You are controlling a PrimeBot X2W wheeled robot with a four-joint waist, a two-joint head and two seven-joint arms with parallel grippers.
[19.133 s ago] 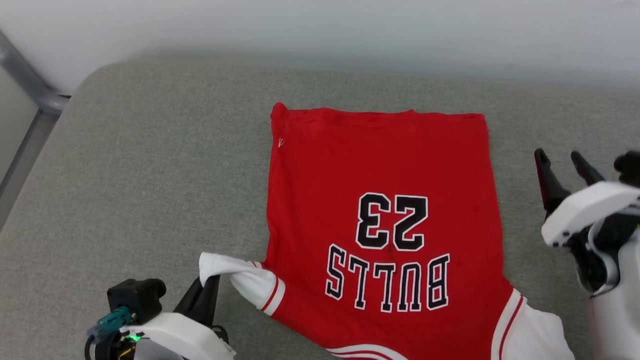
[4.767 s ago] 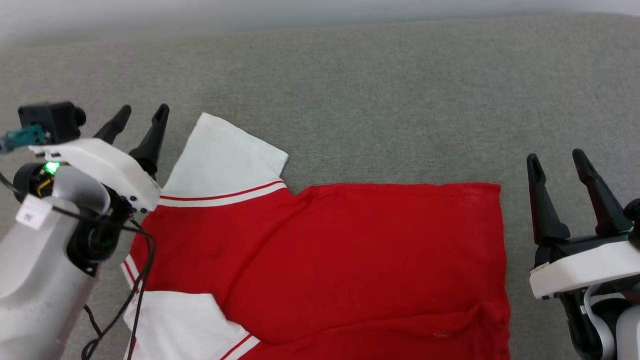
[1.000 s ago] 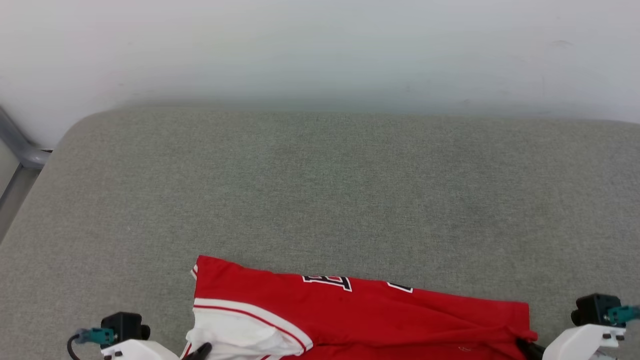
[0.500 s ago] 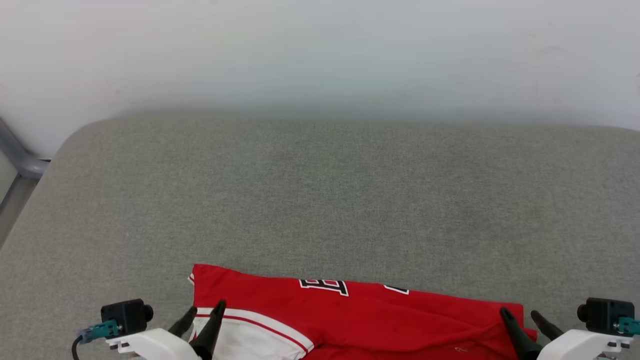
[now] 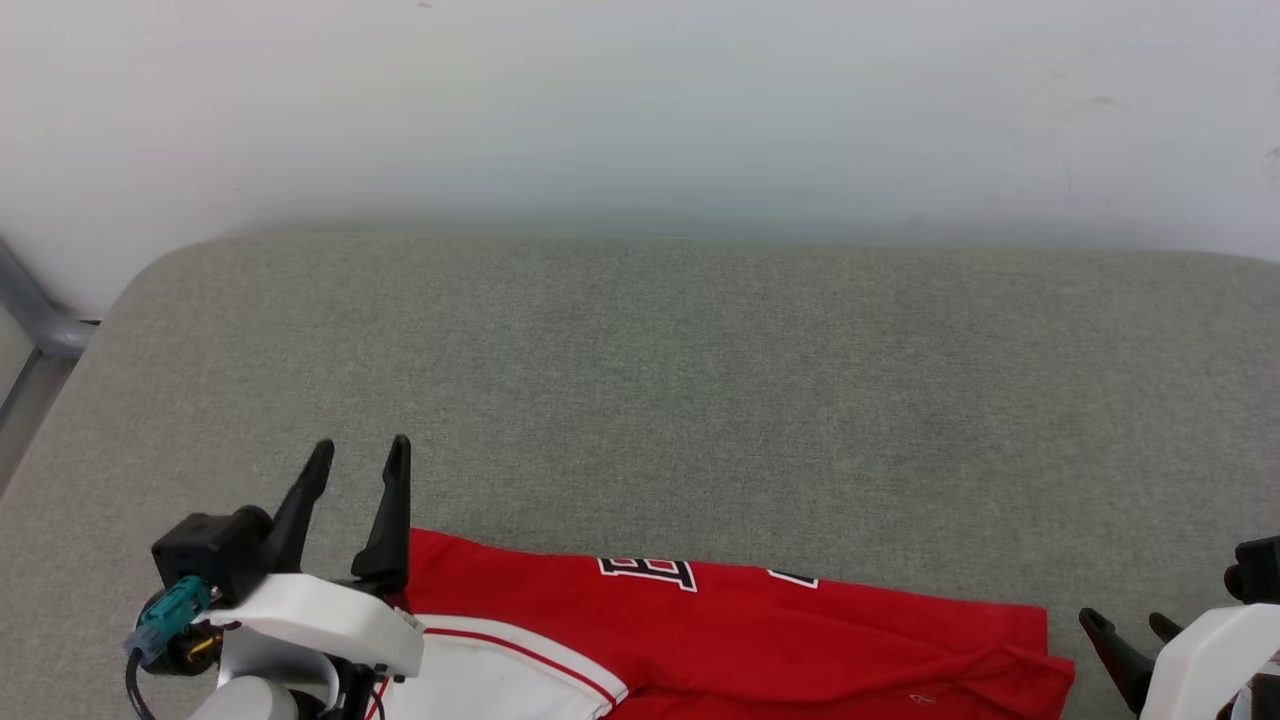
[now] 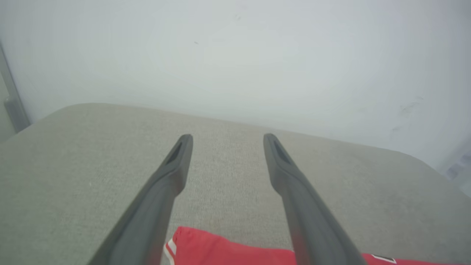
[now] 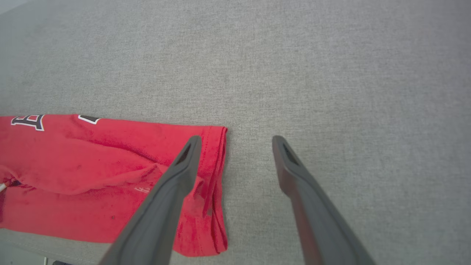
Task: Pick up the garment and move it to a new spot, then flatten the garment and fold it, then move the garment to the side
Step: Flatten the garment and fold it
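Left end effector (image 5: 361, 443) (image 6: 227, 137): two long, dark, matte tapered fingers spread wide, nothing between them, tips over bare cushion just past the garment's left corner. Right end effector (image 5: 1122, 616) (image 7: 236, 138): also spread and empty. In my right wrist view one finger crosses the garment's stitched side hem and the other is over bare cushion; contact with the cloth, can't tell. The garment (image 5: 800, 640) (image 7: 92, 165) (image 6: 220, 250) is soft red jersey, folded into a long strip with wrinkles near the right end. It lies at the near edge, between the two end effectors. White sleeve (image 5: 500, 680) with red-and-white striped trim sits at its left end. Black white-edged lettering (image 5: 645, 570) peeks over the fold, too cut off to read. Underneath is a grey woven padded cushion (image 5: 640, 380) with a rounded corner, then a pale smooth wall (image 5: 640, 100) and a grey metal post (image 5: 30, 310).
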